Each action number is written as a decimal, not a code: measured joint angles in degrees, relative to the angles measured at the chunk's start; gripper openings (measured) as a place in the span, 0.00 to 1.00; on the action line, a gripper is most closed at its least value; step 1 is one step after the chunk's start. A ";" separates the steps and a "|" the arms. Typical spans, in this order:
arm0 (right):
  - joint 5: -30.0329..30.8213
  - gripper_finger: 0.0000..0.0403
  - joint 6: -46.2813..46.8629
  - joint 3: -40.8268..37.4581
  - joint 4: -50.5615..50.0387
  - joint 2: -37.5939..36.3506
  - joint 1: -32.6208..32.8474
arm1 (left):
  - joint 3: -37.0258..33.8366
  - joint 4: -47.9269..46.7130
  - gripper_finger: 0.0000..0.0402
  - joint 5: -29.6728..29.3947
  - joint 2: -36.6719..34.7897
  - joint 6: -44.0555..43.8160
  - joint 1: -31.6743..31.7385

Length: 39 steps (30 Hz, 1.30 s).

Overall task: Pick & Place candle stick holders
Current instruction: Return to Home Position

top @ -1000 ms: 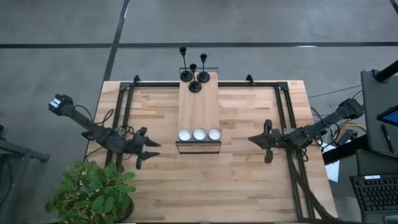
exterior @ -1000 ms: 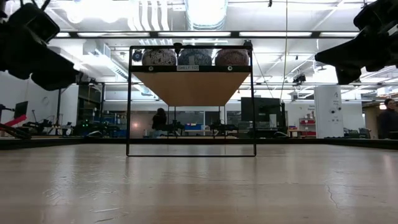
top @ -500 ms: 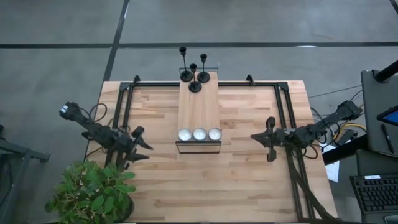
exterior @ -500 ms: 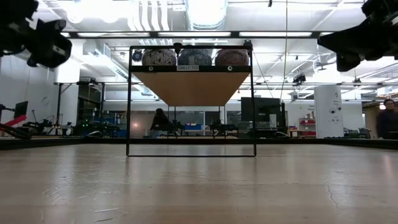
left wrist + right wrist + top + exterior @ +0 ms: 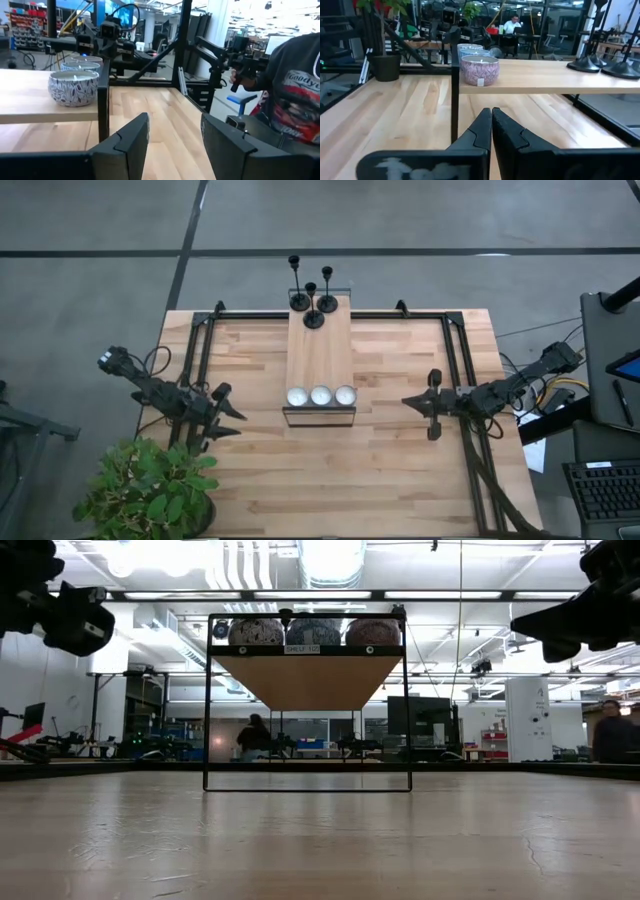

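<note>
Homing step, apparently. Left gripper (image 5: 230, 418) near-left of shelf (image 5: 320, 355), fingers apart, empty. Holders (image 5: 313, 305) clustered at shelf's far end; candles (image 5: 320, 395) along near edge. Right gripper (image 5: 408, 402) right of shelf, fingers pressed together, empty. Best drawn back outward, clear of shelf frame, holders untouched.

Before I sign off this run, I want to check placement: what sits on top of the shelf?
Three black candle stick holders cluster at the far end of the shelf; three scented candles line its near edge. In the low view the shelf board hides the holders' bases.
</note>
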 joint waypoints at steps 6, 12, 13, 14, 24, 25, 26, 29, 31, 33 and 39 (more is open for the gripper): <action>0.02 0.02 -3.78 0.00 0.11 -0.03 0.00 | -0.24 -0.08 0.45 -0.09 0.15 0.53 0.02; 0.02 0.02 -3.56 0.00 0.11 0.12 0.00 | -0.24 -0.12 0.45 -0.09 0.17 0.53 0.02; 0.02 0.02 -3.50 0.00 0.11 0.14 0.00 | -0.24 -0.12 0.45 -0.09 0.17 0.53 0.02; 0.02 0.02 -3.50 0.00 0.11 0.14 0.00 | -0.24 -0.12 0.45 -0.07 0.17 0.53 0.02; 0.02 0.02 -3.50 0.00 0.11 0.14 0.00 | -0.26 -0.19 0.45 -0.08 0.20 0.55 0.02; 0.02 0.02 -3.54 0.00 0.11 0.14 0.00 | -0.26 -0.19 0.45 -0.09 0.20 0.55 0.02; 0.02 0.02 -3.58 0.00 0.11 0.14 0.00 | -0.26 -0.19 0.45 -0.09 0.20 0.55 0.02; 0.02 0.02 -3.72 0.00 0.11 0.14 0.00 | -0.26 -0.20 0.45 -0.08 0.20 0.55 0.02; 0.00 0.02 -3.48 0.00 0.11 0.14 0.00 | -0.26 -0.21 0.45 -0.07 0.20 0.55 0.02; 0.00 0.02 -3.53 0.00 0.11 0.14 0.00 | -0.28 -0.21 0.45 -0.07 0.20 0.55 0.02; 0.00 0.02 -3.57 0.00 0.11 0.14 0.00 | -0.28 -0.23 0.45 -0.07 0.20 0.55 0.02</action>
